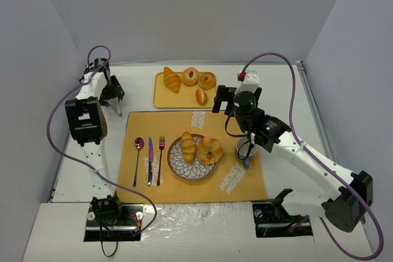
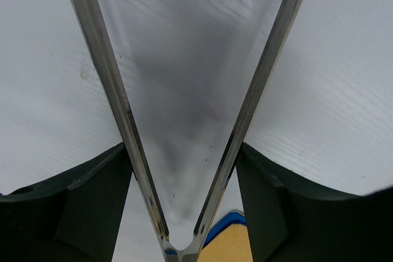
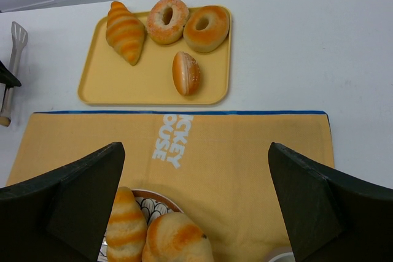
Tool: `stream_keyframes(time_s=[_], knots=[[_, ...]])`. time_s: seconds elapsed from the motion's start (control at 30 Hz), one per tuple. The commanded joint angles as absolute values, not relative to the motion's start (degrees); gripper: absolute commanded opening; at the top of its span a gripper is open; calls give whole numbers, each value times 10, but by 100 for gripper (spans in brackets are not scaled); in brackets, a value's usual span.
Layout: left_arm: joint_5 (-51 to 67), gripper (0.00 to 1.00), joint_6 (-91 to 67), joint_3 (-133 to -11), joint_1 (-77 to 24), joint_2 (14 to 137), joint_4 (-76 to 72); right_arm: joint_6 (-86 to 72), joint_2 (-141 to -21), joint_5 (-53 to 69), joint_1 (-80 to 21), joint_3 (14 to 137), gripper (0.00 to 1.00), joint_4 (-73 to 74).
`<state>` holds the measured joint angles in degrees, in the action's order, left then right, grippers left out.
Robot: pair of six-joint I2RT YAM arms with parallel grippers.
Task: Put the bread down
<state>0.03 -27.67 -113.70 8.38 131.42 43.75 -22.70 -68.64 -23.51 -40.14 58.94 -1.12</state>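
Note:
The two bread pieces lie side by side on a patterned plate (image 1: 184, 170) on the orange placemat: an elongated ridged roll (image 1: 188, 146) on the left and a round knotted bun (image 1: 210, 150) on the right. Both also show at the bottom of the right wrist view, the roll (image 3: 126, 228) and the bun (image 3: 178, 238). My right gripper (image 1: 223, 102) (image 3: 196, 204) is open and empty, above the mat just beyond the plate. My left gripper (image 1: 112, 94) (image 2: 184, 213) is shut on metal tongs (image 2: 245, 108), held over the bare table at far left. The tongs are spread and empty.
A yellow tray (image 1: 161, 99) (image 3: 123, 87) behind the mat holds another ridged roll (image 1: 172, 80), two ring doughnuts (image 1: 190, 76) (image 1: 207, 80) and a small oval roll (image 1: 201, 96). A spoon (image 1: 139, 151), knife (image 1: 149, 162) and fork (image 1: 161, 157) lie left of the plate. A grey cup (image 1: 245, 149) stands to its right.

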Motion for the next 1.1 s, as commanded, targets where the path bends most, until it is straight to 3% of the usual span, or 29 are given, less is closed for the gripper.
stream_keyframes(time_s=[0.0, 0.6, 1.07], knots=[[0, 63, -275, -1174, 89, 1304, 445, -232, -684, -241, -398, 587, 100, -50], [0, 79, -272, -1165, 88, 1277, 446, -237, -674, -239, -398, 578, 100, -49], [-6, 79, -264, -1123, 78, 1174, 461, -240, -673, -241, -398, 577, 100, -49]])
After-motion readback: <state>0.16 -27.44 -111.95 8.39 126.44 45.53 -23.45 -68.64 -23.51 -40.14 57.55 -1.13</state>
